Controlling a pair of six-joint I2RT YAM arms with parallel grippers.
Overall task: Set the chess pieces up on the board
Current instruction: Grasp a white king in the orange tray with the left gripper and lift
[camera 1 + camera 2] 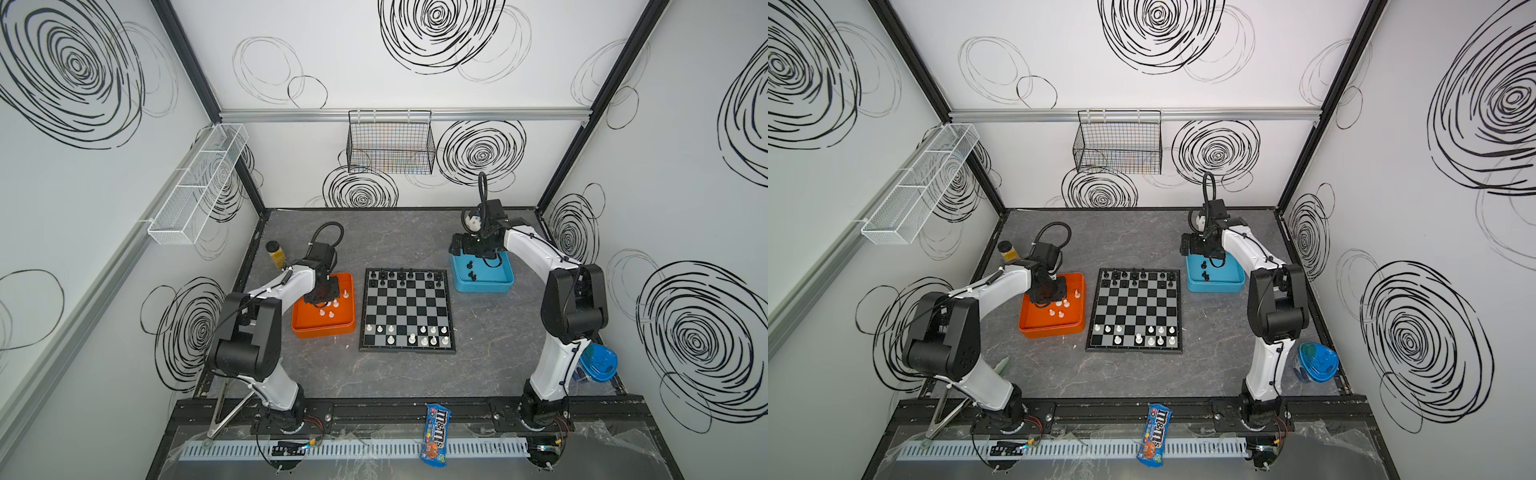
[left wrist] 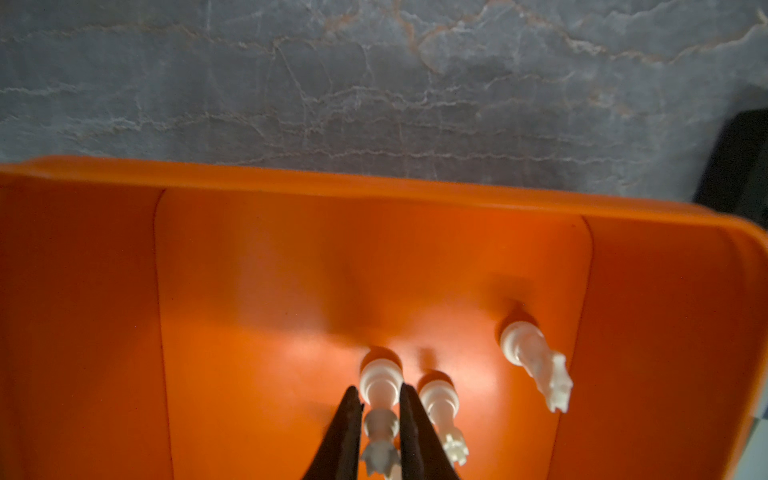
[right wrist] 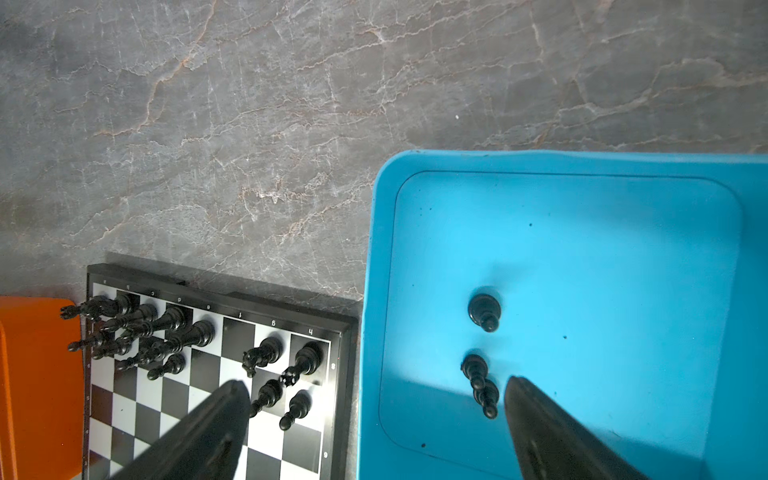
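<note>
The board lies mid-table, with black chess pieces on its far rows and white ones on its near rows. My left gripper is down in the orange tray, shut on a white crowned piece that stands upright. Two more white pieces stand beside it. In both top views this gripper covers the held piece. My right gripper is open over the blue tray's rim on the board side, holding nothing. Three black pieces stand in the blue tray.
The orange tray sits left of the board and the blue tray at its far right. A black-capped bottle stands behind the left arm, a blue lidded tub by the right arm's base, and a candy bag on the front rail.
</note>
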